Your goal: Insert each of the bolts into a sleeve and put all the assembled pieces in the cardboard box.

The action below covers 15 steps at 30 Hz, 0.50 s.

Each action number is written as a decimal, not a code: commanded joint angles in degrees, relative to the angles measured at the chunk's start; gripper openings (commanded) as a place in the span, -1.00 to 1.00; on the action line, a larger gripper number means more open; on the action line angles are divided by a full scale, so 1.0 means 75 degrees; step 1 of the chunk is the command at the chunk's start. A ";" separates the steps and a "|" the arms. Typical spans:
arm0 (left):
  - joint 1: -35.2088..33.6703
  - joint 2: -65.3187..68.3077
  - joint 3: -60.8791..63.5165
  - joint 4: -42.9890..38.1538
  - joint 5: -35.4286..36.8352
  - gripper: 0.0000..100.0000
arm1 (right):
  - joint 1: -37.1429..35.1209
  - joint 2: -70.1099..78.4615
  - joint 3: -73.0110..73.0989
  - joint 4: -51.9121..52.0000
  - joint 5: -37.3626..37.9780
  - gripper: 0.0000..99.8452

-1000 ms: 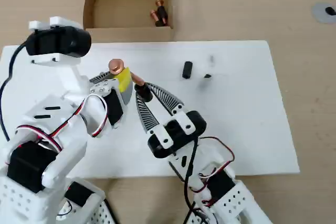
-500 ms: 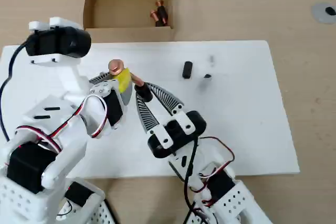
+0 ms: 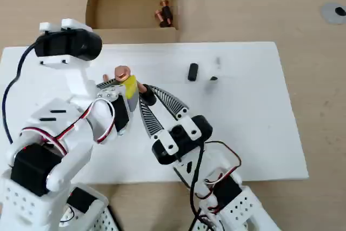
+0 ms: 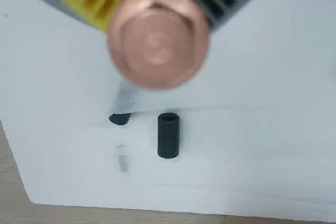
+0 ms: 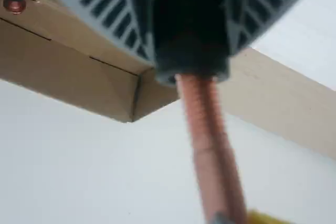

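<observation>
My left gripper [image 3: 125, 83] is shut on a copper bolt [image 3: 122, 72], whose round head [image 4: 157, 38] shows between a yellow pad and a grey finger in the left wrist view. My right gripper [image 3: 146, 95] is shut on a black sleeve [image 3: 147, 97], just right of the bolt. The bolt's threaded shaft [image 5: 210, 140] runs into the sleeve [image 5: 191, 24]. A loose black sleeve [image 3: 193, 71] lies on the white mat further right, also in the left wrist view [image 4: 168, 135]. The cardboard box [image 3: 132, 28] stands at the back with assembled pieces [image 3: 164, 13] inside.
A white mat [image 3: 248, 133] covers the table's middle. A small dark bit [image 3: 214, 78] lies just right of the loose sleeve. A grey disc [image 3: 334, 12] sits at the far right on the wooden tabletop. The box wall [image 5: 79, 61] is near beyond the right gripper.
The left arm has shifted a little to the right, carrying the bolt closer to the sleeve. The right arm has stayed nearly still.
</observation>
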 commanded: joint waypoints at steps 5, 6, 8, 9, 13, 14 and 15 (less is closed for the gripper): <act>-0.0410 -0.0041 -0.0258 0.0023 0.0750 -0.75 | 0.0100 -0.0158 0.0006 -0.0152 0.0059 -0.98; -0.0551 -0.0029 -0.0258 0.0023 0.0832 -0.73 | 0.0100 -0.0158 0.0006 -0.0152 0.0059 -0.98; -0.0727 -0.0029 -0.0223 0.0023 0.0867 -0.71 | 0.0100 -0.0158 0.0006 -0.0152 0.0059 -0.98; -0.0738 -0.0053 -0.0164 0.0012 0.0879 -0.70 | 0.0100 -0.0147 0.0006 -0.0152 0.0059 -0.98; -0.0738 -0.0064 0.0105 0.0023 0.0879 -0.64 | 0.0100 -0.0147 0.0006 -0.0152 0.0059 -0.98; -0.0738 -0.0064 0.0164 0.0023 0.0879 -0.64 | 0.0100 -0.0147 0.0006 -0.0152 0.0059 -0.98; -0.0738 -0.0064 0.0199 0.0023 0.0879 -0.64 | 0.0100 -0.0147 0.0006 -0.0152 0.0059 -0.98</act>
